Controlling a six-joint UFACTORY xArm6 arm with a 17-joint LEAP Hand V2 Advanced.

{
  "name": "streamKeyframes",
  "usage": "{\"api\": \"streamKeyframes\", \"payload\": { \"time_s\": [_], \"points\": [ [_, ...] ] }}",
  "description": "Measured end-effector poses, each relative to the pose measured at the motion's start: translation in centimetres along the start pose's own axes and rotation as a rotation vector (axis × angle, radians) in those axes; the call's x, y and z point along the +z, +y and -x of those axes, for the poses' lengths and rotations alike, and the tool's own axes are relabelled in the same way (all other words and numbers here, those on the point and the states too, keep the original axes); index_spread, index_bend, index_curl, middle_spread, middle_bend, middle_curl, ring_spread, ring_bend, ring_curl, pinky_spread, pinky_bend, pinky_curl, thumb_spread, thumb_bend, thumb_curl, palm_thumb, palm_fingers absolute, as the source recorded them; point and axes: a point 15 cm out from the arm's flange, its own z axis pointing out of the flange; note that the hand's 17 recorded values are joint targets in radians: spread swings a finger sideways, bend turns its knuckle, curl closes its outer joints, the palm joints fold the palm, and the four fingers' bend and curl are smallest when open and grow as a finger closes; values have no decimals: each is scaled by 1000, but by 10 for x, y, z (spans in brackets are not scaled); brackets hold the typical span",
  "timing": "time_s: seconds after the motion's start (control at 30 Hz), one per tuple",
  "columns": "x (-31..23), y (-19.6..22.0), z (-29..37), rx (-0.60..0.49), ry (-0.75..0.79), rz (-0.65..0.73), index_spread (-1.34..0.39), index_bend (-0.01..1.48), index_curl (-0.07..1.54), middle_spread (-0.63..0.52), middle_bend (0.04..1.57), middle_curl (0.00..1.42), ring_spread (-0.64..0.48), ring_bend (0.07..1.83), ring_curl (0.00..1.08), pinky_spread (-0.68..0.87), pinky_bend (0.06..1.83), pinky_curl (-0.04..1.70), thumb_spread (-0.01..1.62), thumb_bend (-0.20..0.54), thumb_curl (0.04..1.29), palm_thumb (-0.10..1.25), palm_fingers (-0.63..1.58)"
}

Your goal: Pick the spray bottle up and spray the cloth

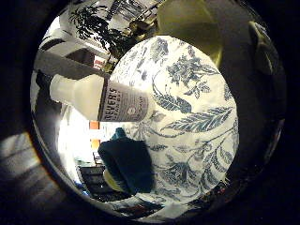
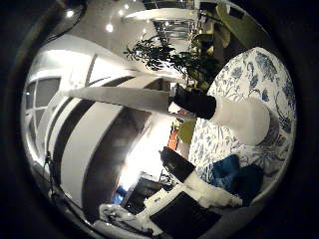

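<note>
A white spray bottle [image 1: 98,98] with a grey label lies across the right little finger side palm view, short of the palm and standing on the table. Its black spray head [image 2: 194,102] and white body show in the right thumb side palm view. My hand [image 2: 179,204] shows there as white and black fingers curled in beside the bottle, and it does not hold the bottle yet. A crumpled blue cloth [image 1: 127,161] lies on the table beside the bottle. It also shows in the right thumb side palm view [image 2: 239,179].
The table carries a white tablecloth with a blue flower pattern [image 1: 192,112]. A yellow-green chair [image 1: 187,28] stands beyond the table. A leafy plant [image 2: 164,55] stands at the table's far end. Room walls and ceiling lights fill the rest.
</note>
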Motion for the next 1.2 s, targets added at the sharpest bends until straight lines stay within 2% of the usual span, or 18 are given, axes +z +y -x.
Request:
{"api": "streamKeyframes", "payload": {
  "time_s": [0.37, 0.43, 0.57, 0.6, 0.63, 0.67, 0.73, 0.8, 0.87, 1.0, 1.2],
  "points": [
    [54, 4, 21, -54, -7, 80, -96, 167, 279, 140, 335, 361, 180, 491, 290, 336, 399, 324, 954, -30, 308, 512, 254],
    [69, 7, 26, -71, 3, 102, -107, 164, 284, 116, 347, 364, 152, 543, 298, 320, 382, 311, 953, -26, 312, 519, 318],
    [92, 7, 35, -120, 39, 123, -175, 187, 289, -35, 560, 440, -67, 789, 366, 169, 386, 280, 979, -8, 329, 607, 711],
    [97, 6, 39, -135, 49, 125, -225, 215, 307, -94, 645, 478, -138, 868, 391, 46, 480, 290, 998, -1, 347, 668, 979],
    [101, 7, 42, -145, 51, 128, -257, 221, 321, -121, 695, 504, -166, 898, 411, -44, 571, 322, 999, -2, 361, 702, 1125],
    [105, 7, 46, -152, 47, 131, -286, 359, 392, -137, 818, 557, -189, 959, 458, -150, 674, 377, 982, 11, 392, 774, 1323],
    [110, 9, 52, -162, 39, 136, -309, 592, 509, -148, 969, 621, -210, 1059, 513, -251, 878, 470, 959, -2, 432, 849, 1379],
    [117, 12, 63, -169, 24, 138, -298, 817, 617, -142, 1108, 671, -216, 1165, 563, -262, 1052, 556, 931, 1, 478, 934, 1350],
    [121, 15, 68, -161, 9, 129, -274, 967, 686, -136, 1194, 701, -216, 1246, 604, -253, 1155, 623, 910, -1, 515, 994, 1280],
    [125, 19, 79, -147, -22, 117, -230, 1111, 753, -116, 1314, 722, -219, 1342, 671, -210, 1287, 755, 861, -3, 598, 1097, 1162],
    [118, 19, 100, -172, -33, 120, -196, 1192, 770, -87, 1372, 709, -223, 1378, 730, -175, 1286, 914, 827, -12, 687, 1122, 1108]
  ]
}}
